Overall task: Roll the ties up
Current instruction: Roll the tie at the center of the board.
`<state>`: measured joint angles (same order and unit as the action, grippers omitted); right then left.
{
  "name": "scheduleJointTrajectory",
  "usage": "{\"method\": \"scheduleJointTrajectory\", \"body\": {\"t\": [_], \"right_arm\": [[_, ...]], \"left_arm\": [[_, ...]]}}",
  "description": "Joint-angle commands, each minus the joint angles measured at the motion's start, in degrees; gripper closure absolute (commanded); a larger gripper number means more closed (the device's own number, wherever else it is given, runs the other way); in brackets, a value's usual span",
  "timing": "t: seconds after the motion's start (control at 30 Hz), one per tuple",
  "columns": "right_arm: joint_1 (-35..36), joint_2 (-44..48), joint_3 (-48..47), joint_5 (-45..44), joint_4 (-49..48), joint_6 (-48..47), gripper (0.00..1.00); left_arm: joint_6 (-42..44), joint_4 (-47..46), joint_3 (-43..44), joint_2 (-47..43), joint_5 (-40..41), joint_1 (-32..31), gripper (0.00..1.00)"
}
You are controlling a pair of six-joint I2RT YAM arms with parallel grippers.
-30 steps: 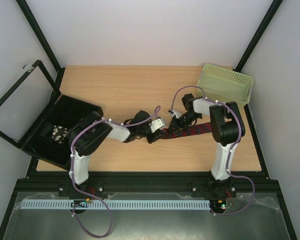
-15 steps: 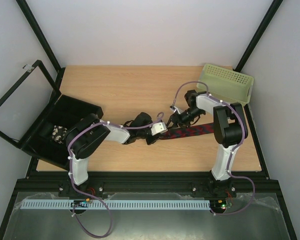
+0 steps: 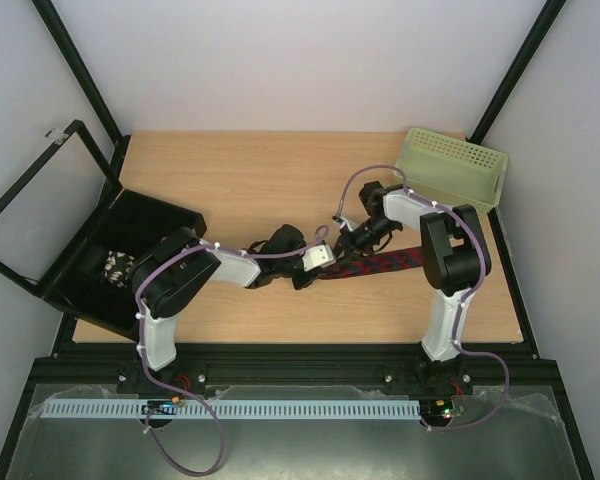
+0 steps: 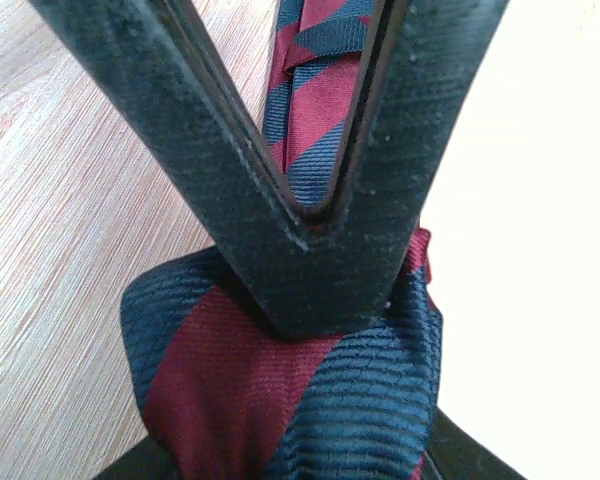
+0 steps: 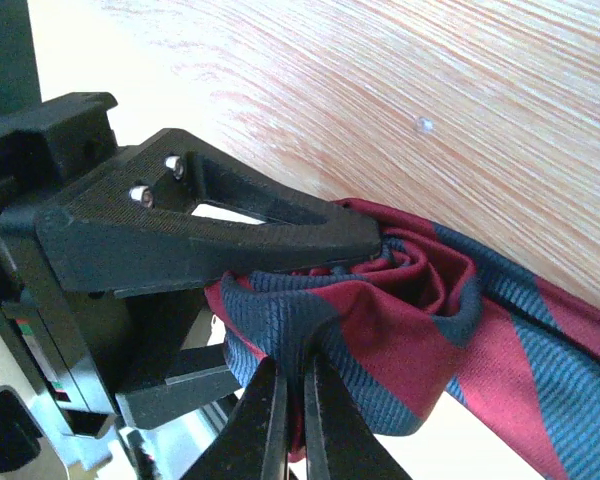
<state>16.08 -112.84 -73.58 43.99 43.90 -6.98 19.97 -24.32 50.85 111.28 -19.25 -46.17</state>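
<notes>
Lying across the counter [image 3: 230, 180] at the centre right of the overhead view, the red and navy striped tie [image 3: 388, 263] ends in a small roll at its left tip. The left end effector [image 3: 330, 268] is clenched on that roll. The right end effector [image 3: 346, 250], squeezed tight, pinches the roll's fabric from the upper right.

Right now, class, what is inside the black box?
One small black-and-white patterned item shows inside the black box; I cannot tell what it is. The left arm covers the box's right-hand part.
</notes>
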Motion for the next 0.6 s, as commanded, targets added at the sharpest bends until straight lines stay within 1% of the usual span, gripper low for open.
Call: {"method": "scheduleJointTrajectory", "body": {"t": [0.0, 0.07, 0.17, 0.2, 0.3, 0.4, 0.5, 0.57], "right_arm": [[-1.04, 0.02, 1.56, -7.40, -0.27, 0.77, 0.99], [-2.08, -0.19, 2.88, -8.34, -0.51, 0.83, 0.99], [-3.52, -0.67, 4.10, -9.56, -1.10, 0.30, 0.99], [-3.92, -0.83, 4.57, -10.14, -1.44, -0.03, 0.99], [-4.79, -1.51, 5.38, -12.36, -2.02, -1.70, 0.99], [-5.84, -1.77, 6.79, -16.12, -3.40, -3.18, 0.99], [-6.23, -1.92, 7.89, -19.76, -5.26, -4.15, 0.99], [-6.17, -2.54, 7.89, -19.28, -5.73, -3.87, 0.99]], "left_arm": [[2.00, 9.69, -1.43, 1.57, 3.08, -0.50, 0.72], [2.12, 10.47, -0.32, 1.85, 2.52, -0.45, 0.66], [1.81, 10.65, 1.92, 1.21, 0.82, -0.22, 0.46], [1.37, 10.31, 2.58, 0.60, -0.04, -0.15, 0.41], [0.05, 8.67, 4.06, -2.10, -3.54, -0.06, 0.32], [-1.54, 7.26, 4.72, -4.03, -6.44, -0.05, 0.27], [-3.39, 6.53, 5.01, -4.10, -6.92, -0.01, 0.25], [-4.49, 5.75, 4.74, -3.83, -6.88, 0.03, 0.25]]}}
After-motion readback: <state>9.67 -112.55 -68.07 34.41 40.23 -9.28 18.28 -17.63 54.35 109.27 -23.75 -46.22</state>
